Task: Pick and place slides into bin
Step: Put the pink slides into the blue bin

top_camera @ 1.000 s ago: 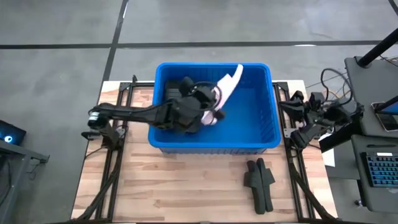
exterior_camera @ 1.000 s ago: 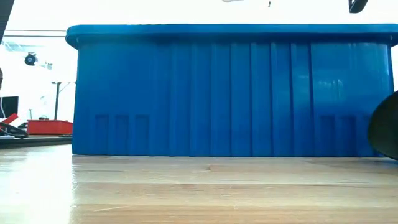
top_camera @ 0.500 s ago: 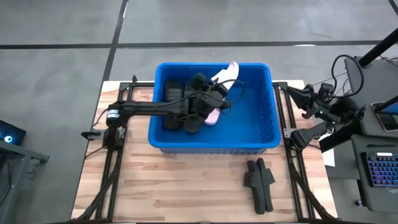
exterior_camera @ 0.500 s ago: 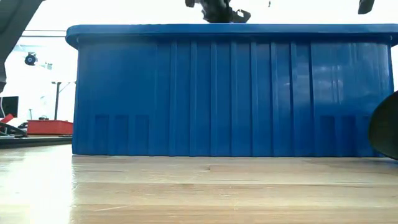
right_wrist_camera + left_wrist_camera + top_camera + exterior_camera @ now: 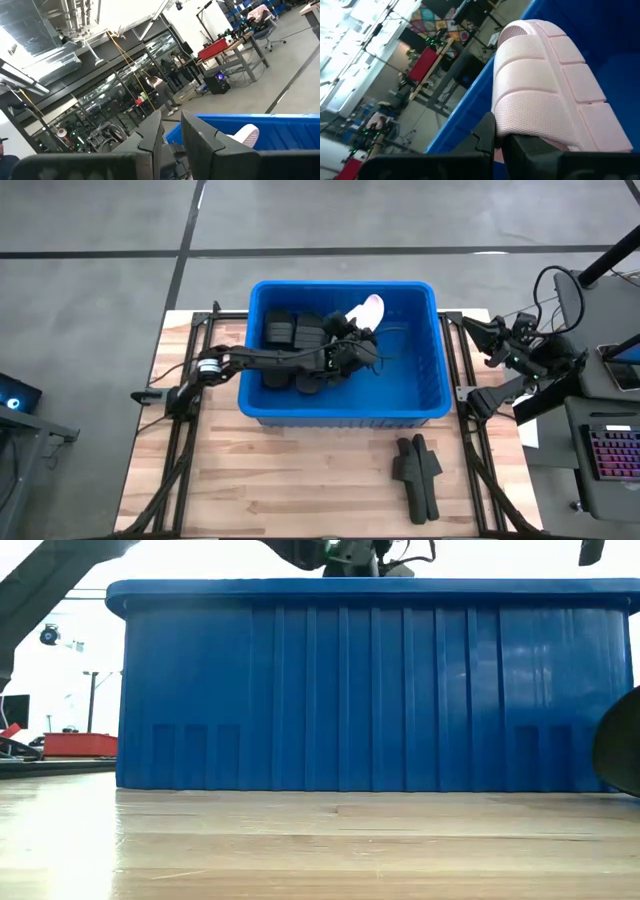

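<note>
The wooden counter (image 5: 300,480) carries a big blue bin (image 5: 415,360). Two black slides (image 5: 418,473) lie together on the counter just in front of the bin. More black slides (image 5: 283,332) sit inside the bin, at its left end. The left gripper (image 5: 352,345) reaches into the bin and is closed tight on the pale pink slide (image 5: 545,95), which tilts up toward the back wall. The right gripper (image 5: 497,340) waits beside the bin's right end, nearly closed and holding nothing.
</note>
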Available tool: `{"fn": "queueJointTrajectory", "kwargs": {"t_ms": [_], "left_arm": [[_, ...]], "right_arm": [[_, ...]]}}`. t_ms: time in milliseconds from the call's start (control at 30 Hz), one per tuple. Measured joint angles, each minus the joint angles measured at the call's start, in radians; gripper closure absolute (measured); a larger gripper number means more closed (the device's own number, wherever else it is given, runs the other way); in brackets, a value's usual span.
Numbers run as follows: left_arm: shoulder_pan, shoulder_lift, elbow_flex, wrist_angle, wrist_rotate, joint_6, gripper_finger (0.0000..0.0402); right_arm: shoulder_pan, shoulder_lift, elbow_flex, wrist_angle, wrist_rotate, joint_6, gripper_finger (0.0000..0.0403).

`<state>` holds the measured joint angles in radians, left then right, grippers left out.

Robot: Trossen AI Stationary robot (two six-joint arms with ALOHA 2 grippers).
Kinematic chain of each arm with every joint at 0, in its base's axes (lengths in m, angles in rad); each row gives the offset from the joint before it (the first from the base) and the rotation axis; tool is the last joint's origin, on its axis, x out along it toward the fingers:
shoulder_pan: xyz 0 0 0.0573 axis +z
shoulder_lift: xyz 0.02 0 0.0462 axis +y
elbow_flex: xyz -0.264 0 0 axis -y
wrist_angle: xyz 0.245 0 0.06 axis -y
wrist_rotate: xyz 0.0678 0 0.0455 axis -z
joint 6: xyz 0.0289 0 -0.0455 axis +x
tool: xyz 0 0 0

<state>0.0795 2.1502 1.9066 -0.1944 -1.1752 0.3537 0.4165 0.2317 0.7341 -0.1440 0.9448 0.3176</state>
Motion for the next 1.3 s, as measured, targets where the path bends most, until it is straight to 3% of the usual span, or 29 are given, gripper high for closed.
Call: {"fn": "queueJointTrajectory", "kwargs": {"t_ms": [233, 533, 967, 1033, 1200, 1300], "left_arm": [[0.004, 0.092, 0.114, -0.007, -0.104, 0.011, 0.0401], [0.012, 0.251, 0.304, -0.008, -0.204, 0.233, 0.0401], [-0.006, 0.255, 0.309, 0.001, -0.211, 0.226, 0.0401], [-0.016, 0.251, 0.313, -0.006, -0.167, 0.2, 0.0401], [-0.035, 0.237, 0.317, -0.019, 0.089, -0.039, 0.0401], [-0.04, 0.231, 0.345, -0.146, 0.13, -0.213, 0.0401]], "right_arm": [[0.0, 0.0, -0.001, 0.0, -0.001, -0.01, 0.0339], [0.0, 0.0, -0.001, 0.0, -0.023, 0.023, 0.0339], [0.0, 0.0, -0.001, -0.008, -0.113, 0.022, 0.0339], [0.0, 0.0, -0.001, -0.008, -0.113, 0.021, 0.0339], [0.0, 0.0, -0.001, -0.008, -0.114, -0.012, 0.0339], [0.0, 0.0, -0.001, -0.013, -0.117, -0.021, 0.0339]]}}
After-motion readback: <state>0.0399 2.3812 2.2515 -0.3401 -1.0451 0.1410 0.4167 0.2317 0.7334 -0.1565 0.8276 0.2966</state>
